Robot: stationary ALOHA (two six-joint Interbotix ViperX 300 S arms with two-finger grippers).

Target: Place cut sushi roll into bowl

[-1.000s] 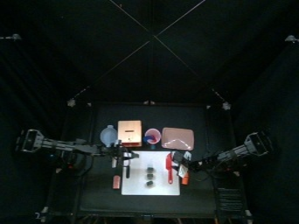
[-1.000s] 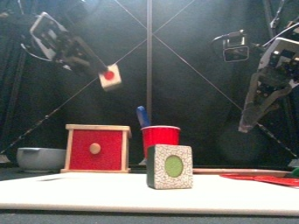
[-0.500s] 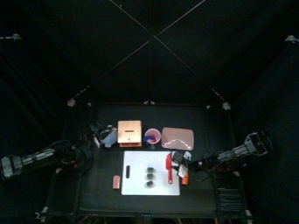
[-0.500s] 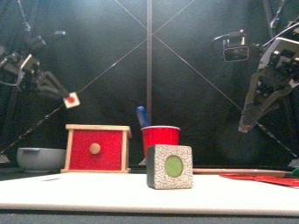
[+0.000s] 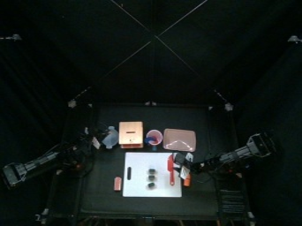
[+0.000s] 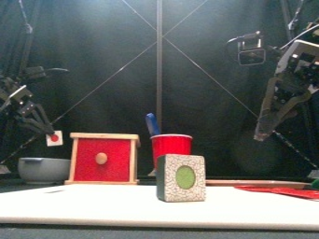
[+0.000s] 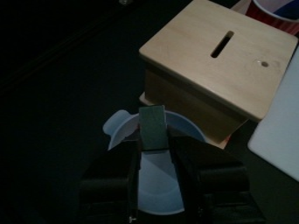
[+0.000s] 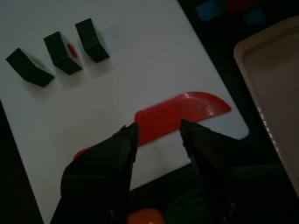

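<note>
Cut sushi roll (image 5: 153, 179) lying as dark pieces on white board (image 5: 136, 168), bowl (image 5: 109, 136) just off the board's far left corner. From the front: left gripper (image 6: 50, 133) pinching red-centred piece (image 6: 54, 138) above bowl. Left wrist: same piece clamped over bowl. Right wrist: right gripper (image 8: 160, 140) parted, empty, above red tool (image 8: 176, 114).

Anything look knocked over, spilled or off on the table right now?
Nothing stands out. The bowl sits upright beside the wooden box, three sushi pieces stand in a row on the white board, and the left gripper holds another piece over the bowl.
</note>
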